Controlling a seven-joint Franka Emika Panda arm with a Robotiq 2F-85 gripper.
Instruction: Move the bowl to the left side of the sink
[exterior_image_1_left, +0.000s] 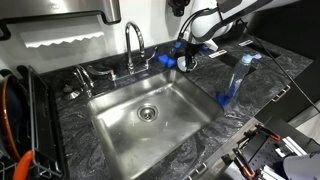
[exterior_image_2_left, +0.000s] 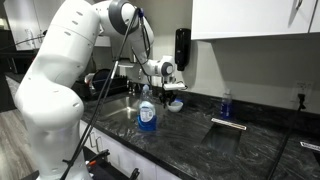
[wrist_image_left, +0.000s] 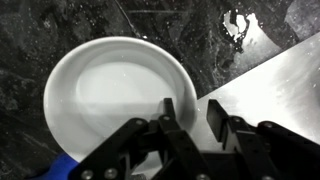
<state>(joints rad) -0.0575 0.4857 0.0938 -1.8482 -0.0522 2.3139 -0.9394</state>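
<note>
The small white bowl (wrist_image_left: 115, 95) sits on the dark marbled counter, just beside the corner of the steel sink (wrist_image_left: 275, 90). In the wrist view my gripper (wrist_image_left: 190, 118) straddles the bowl's near rim, with one finger inside the bowl and one outside. The jaws are open and a gap shows beside the rim. In both exterior views the gripper (exterior_image_1_left: 188, 52) (exterior_image_2_left: 172, 92) hangs right over the bowl (exterior_image_1_left: 187, 64) (exterior_image_2_left: 176, 105), beside the sink's corner and next to the faucet (exterior_image_1_left: 133, 45).
A flat blue sponge block (exterior_image_1_left: 165, 60) lies between the faucet and the bowl. A blue soap bottle (exterior_image_1_left: 232, 85) (exterior_image_2_left: 146, 112) stands on the counter by the sink's edge. A dish rack (exterior_image_1_left: 15, 125) is at the sink's far side.
</note>
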